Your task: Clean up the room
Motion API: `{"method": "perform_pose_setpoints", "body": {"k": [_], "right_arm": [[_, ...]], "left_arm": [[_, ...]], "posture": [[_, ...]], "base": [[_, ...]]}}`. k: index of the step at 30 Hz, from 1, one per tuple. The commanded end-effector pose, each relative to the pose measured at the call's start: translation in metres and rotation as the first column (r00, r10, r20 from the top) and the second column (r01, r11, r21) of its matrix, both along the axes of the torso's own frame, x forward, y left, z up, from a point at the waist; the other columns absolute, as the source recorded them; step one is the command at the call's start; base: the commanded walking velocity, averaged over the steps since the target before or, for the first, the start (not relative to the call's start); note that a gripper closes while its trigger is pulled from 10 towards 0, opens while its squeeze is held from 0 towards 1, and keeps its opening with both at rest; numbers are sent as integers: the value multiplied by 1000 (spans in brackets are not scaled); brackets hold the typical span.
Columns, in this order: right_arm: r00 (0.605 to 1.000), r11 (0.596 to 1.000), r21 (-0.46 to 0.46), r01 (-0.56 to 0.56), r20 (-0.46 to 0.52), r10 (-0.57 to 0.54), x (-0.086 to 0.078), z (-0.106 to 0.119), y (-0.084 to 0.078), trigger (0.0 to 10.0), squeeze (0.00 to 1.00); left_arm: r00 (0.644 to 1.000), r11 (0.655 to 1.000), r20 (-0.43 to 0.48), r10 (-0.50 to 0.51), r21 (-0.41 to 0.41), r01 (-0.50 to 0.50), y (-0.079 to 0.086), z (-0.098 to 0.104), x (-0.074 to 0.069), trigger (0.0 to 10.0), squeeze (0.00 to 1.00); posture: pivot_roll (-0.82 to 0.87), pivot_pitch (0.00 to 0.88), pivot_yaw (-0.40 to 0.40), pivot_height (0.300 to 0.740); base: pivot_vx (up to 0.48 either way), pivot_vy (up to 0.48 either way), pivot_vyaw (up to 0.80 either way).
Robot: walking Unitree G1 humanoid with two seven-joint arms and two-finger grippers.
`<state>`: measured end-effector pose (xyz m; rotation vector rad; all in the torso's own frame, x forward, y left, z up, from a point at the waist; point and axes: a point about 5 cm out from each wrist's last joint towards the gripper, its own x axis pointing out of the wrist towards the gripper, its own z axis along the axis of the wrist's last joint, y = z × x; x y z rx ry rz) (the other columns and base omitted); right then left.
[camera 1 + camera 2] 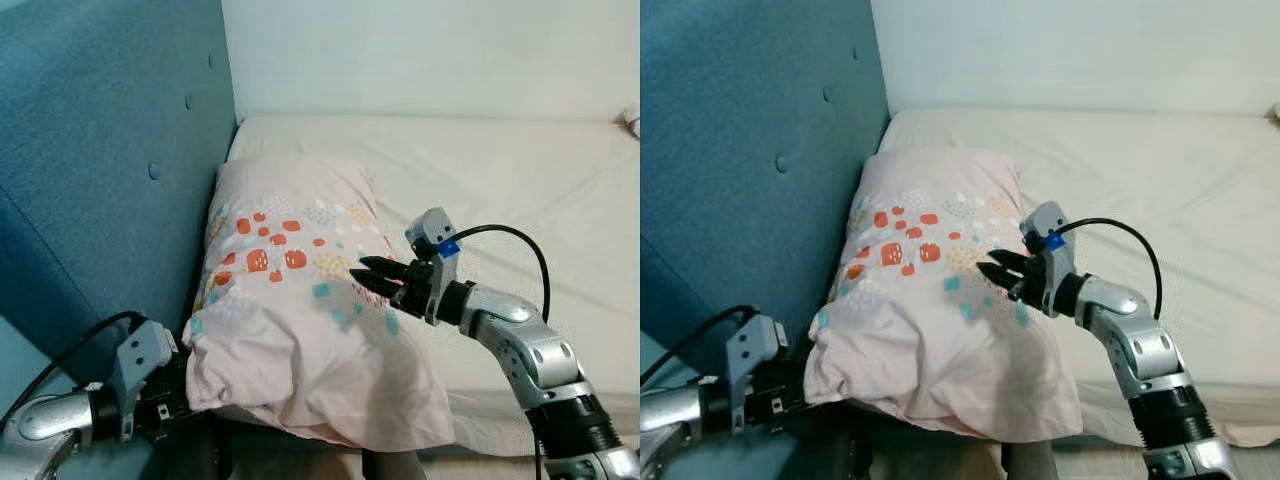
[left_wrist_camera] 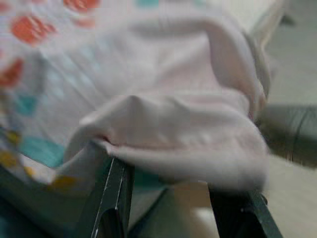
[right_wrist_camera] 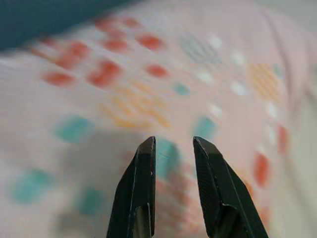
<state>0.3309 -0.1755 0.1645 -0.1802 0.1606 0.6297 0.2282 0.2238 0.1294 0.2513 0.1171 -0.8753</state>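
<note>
Pink pillow (image 1: 290, 320), printed with orange, teal and yellow patches, lies at the head end of a bed, its long side against the blue padded headboard (image 1: 100, 150), its near end overhanging the edge of the mattress (image 1: 520, 190). The mattress carries a plain cream sheet, running back to a pale wall (image 1: 430, 50). Right gripper (image 1: 372, 276) sits over the top of the pillow, about midway along its right side, fingers pointing toward the headboard. In the right wrist view the two black fingers (image 3: 141, 188) stand a narrow gap apart with patterned fabric visible between them and nothing caught: released, tips just above or grazing the cloth, cannot tell which. A black cable loops from the back of this wrist over the sheet. Left gripper (image 1: 175, 400) is low at the pillow's near left corner, tucked under the drooping fabric. In the left wrist view its fingers (image 2: 116, 198) are spread wide, one at each side of a thick fold of pink cloth that hangs down across them; the fold rests on or against them, but the jaws are not clenched on it. Small pale object at the far right edge of the mattress, too small to identify.
</note>
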Motion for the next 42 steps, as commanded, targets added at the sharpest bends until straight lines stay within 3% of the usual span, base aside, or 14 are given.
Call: {"method": "perform_pose_setpoints", "body": {"k": [1,6,9,10,16,17,21,23,26,29,34,36,37,42], "right_arm": [[995,993,-70,99,8,-99,5,-12,-5,10000,0],[981,977,-94,192,39,-189,9,-20,-11,10000,0],[983,975,-131,180,47,-175,7,-26,-10,10000,0],[990,971,-194,140,52,-132,3,-33,-5,10000,0],[993,963,-245,111,68,-97,0,-38,-1,10000,0],[993,963,-247,109,70,-95,-1,-39,0,10000,0],[994,962,-252,104,68,-89,-2,-42,1,10000,0],[994,962,-255,96,69,-81,-2,-44,2,10000,0],[995,963,-256,86,70,-71,-3,-46,4,10000,0],[996,959,-275,67,69,-50,-4,-48,5,10000,0],[997,957,-285,60,70,-41,-4,-50,5,10000,0],[997,956,-287,59,70,-40,-4,-50,5,10000,0],[997,955,-290,58,69,-40,-5,-52,4,10000,0],[996,956,-284,68,68,-51,-4,-53,5,10000,0]], "left_arm": [[998,996,37,57,-72,-54,2,10,2,10000,0],[986,986,88,140,-99,-131,5,14,6,10000,0],[978,977,107,177,-140,-162,9,21,8,10000,0],[984,981,104,147,-144,-131,7,26,6,10000,0],[977,995,189,101,-18,-100,0,29,4,10000,0],[959,993,259,114,1,-118,-4,33,7,10000,0],[939,987,305,161,-77,-144,-12,42,9,10000,0],[959,971,231,166,-209,-117,-20,46,5,10000,0],[983,963,170,73,-270,-25,-26,47,-5,10000,0],[991,967,58,-122,-217,132,-30,42,-25,10000,0],[980,951,6,-201,-238,196,-32,44,-35,10000,0],[982,945,24,-186,-270,185,-32,48,-33,10000,0],[992,941,108,-70,-324,101,-30,60,-20,10000,0],[970,928,199,139,-367,-58,-28,74,3,10000,0]], "posture": [[39,80,-62,583],[37,79,-64,583],[39,81,-65,583],[38,83,-64,583],[35,88,-64,583],[34,90,-65,583],[32,91,-64,583],[31,91,-65,583],[31,91,-66,583],[32,94,-69,583],[32,94,-70,583],[33,95,-72,583],[37,95,-75,583],[38,94,-76,583]], "base": [[0,0,0],[0,0,0],[0,0,0],[0,0,0],[0,0,0],[0,0,0],[0,0,0],[0,0,0],[0,0,0],[0,0,0],[0,0,0],[0,0,0],[0,0,0],[0,0,0]]}}
